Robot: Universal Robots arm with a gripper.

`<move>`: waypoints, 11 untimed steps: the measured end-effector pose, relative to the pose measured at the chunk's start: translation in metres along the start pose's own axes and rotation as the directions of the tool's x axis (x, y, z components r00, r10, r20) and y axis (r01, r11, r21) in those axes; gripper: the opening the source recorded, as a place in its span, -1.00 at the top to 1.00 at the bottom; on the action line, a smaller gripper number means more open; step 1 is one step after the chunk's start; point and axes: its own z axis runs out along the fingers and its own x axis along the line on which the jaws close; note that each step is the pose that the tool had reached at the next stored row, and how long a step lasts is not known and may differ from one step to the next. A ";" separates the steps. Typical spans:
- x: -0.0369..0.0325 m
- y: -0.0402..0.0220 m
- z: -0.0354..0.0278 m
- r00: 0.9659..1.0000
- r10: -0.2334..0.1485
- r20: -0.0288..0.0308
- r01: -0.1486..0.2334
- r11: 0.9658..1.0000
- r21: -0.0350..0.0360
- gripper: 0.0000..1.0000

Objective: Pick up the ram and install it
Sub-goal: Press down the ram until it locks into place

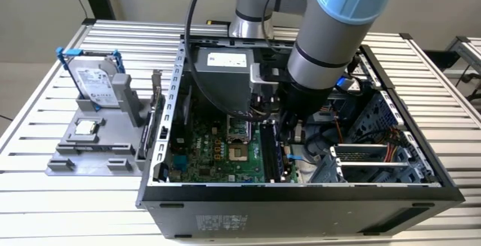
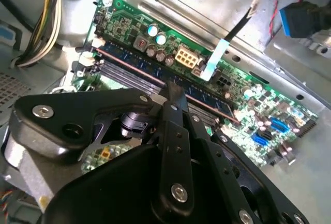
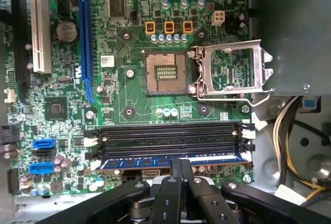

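Pressing on ram point(image 3: 173, 160); hand point(image 3: 180, 168) closed.

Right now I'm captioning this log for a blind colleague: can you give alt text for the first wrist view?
The black gripper, fingers together, presses on the long blue ram stick, which sits along the outermost memory slot of a green motherboard. Three empty black memory slots lie beside it, and beyond them an open processor socket with its metal frame flipped up.

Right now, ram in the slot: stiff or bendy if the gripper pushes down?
Likely stiff along its edge: the ram is a thin flat board standing in the slot. Probably fragile sideways. The gripper bears at mid-length, so the ends may seat unevenly.
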 end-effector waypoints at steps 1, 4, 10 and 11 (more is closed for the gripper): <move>-0.0001 0.0001 -0.0029 1.000 0.000 -0.001 0.000 1.000 0.000 1.00; -0.0007 0.0003 -0.0099 1.000 0.000 -0.005 0.000 1.000 0.000 1.00; -0.0014 0.0010 -0.0250 1.000 0.000 -0.011 0.000 1.000 0.000 1.00; -0.0016 0.0012 -0.0286 1.000 0.000 -0.012 0.000 1.000 0.000 1.00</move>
